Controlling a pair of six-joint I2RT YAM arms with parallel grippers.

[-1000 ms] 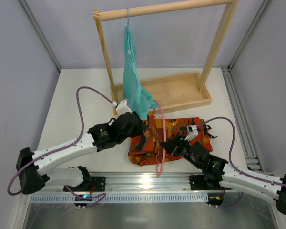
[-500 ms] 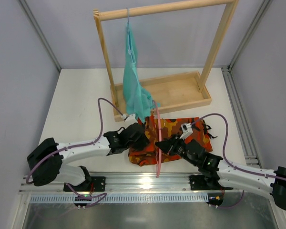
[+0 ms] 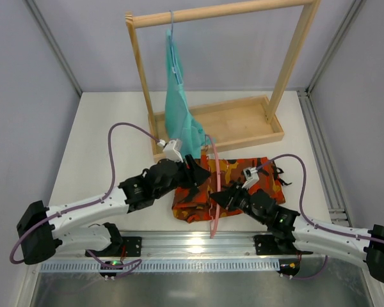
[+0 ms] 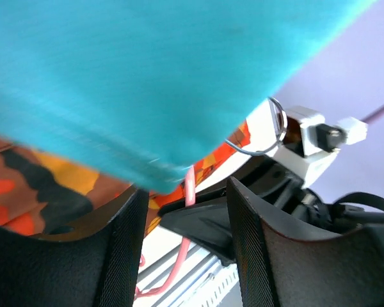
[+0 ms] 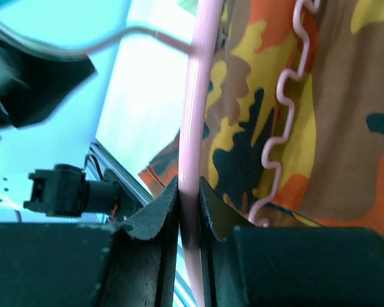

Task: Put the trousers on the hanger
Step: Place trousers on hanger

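The white worktop (image 3: 102, 128) carries a wooden rack (image 3: 217, 11) at its far side. A teal garment (image 3: 179, 109) hangs from the rack's top rail and reaches down to the rack's base tray.

Just near of that tray, right of centre, the trousers (image 3: 233, 167) lie in a flat, crumpled heap on the worktop. No part of them is over any bar.

The hanger (image 3: 214, 224) lies across their left part, running near to far. Its metal hook (image 4: 262, 137) points up, away from the worktop. In the right wrist view its wavy bar (image 5: 281, 128) sits above the camouflage cloth, though whether it touches the cloth I cannot tell.

The right hand (image 5: 187, 185) is pinched narrow around the hanger's smooth pink arm and holds it. The left hand (image 4: 185, 204) hovers at the far left corner of the trousers, close under the hem of the teal garment. Its jaws are parted with nothing between them.

By my reading, the step in hand is readying the hanger, and the threading has not begun. The next move likely calls for the left hand to drop onto the edge of the trousers and pinch one layer. It would then draw the cloth over the bar while the right hand keeps the hanger steady. The teal hem hangs close enough that the left hand could catch it by mistake.
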